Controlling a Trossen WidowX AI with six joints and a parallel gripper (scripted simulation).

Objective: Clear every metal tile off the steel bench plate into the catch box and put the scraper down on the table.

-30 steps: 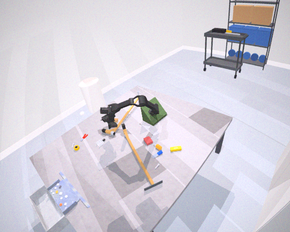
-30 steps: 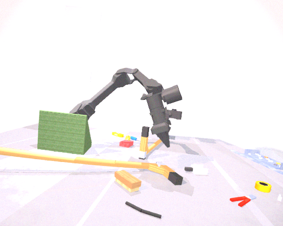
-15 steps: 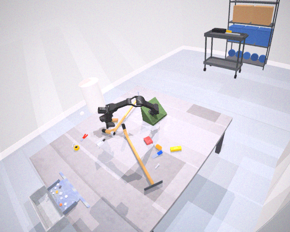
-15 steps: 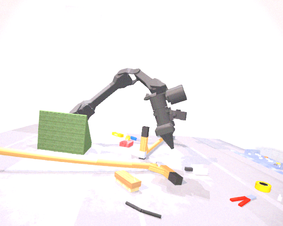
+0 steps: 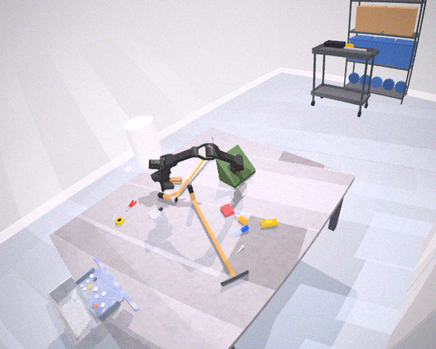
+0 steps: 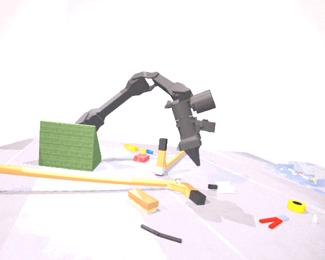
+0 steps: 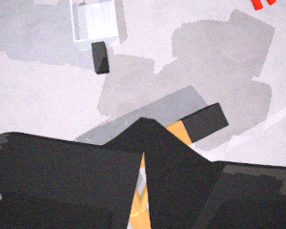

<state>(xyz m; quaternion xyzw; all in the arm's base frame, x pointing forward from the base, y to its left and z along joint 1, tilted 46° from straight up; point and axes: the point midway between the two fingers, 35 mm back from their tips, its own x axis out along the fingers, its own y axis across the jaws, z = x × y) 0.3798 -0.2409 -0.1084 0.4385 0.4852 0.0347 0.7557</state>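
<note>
Small tiles, such as an orange one (image 5: 95, 306) (image 6: 300, 172), lie scattered on the bluish bench plate (image 5: 112, 289). The pale catch box (image 5: 73, 314) is at its outer end. A long wooden tool (image 5: 211, 234) with a wide dark blade lies on the table; its black-tipped grip (image 6: 162, 144) stands up. A second long wooden tool (image 5: 190, 178) (image 6: 101, 180) has a bent handle with a black end (image 7: 205, 123). Its head cannot be made out. My gripper (image 5: 165, 189) (image 6: 198, 164) (image 7: 146, 125) is shut and empty, above the bent handle and apart from it.
A green wedge block (image 5: 235, 169) (image 6: 67, 145) stands by the arm's base. A wooden brush (image 5: 176, 180) (image 6: 143, 200), red pliers (image 5: 132, 203) (image 6: 273, 221), yellow tape (image 5: 119, 220) (image 6: 296, 206), a red block (image 5: 227, 210) (image 6: 141, 157) and a yellow block (image 5: 268, 222) lie around.
</note>
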